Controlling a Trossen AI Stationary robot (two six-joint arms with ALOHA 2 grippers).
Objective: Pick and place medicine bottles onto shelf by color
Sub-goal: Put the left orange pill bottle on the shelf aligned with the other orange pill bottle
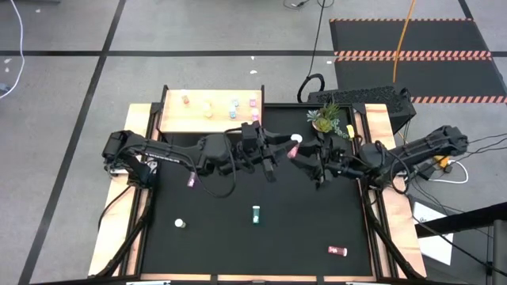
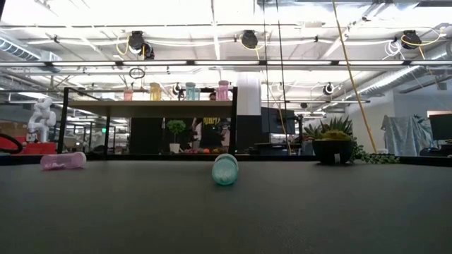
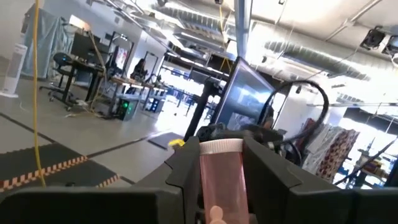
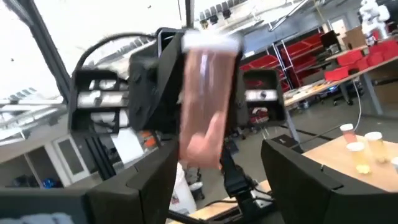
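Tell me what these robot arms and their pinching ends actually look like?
Both arms are dark, nearly black, built from chunky jointed segments with black cables looping alongside. The left arm carries pale lettering on one link; the right arm mirrors its build. Each ends in two flat, angular black jaws, seen close in the wrist views.

Both arms crowd mat centre; front mat [image 1: 238, 245] mostly open (few bottles).

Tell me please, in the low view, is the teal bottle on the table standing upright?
No, the teal bottle lies on its side on the black table, its round end facing the camera.
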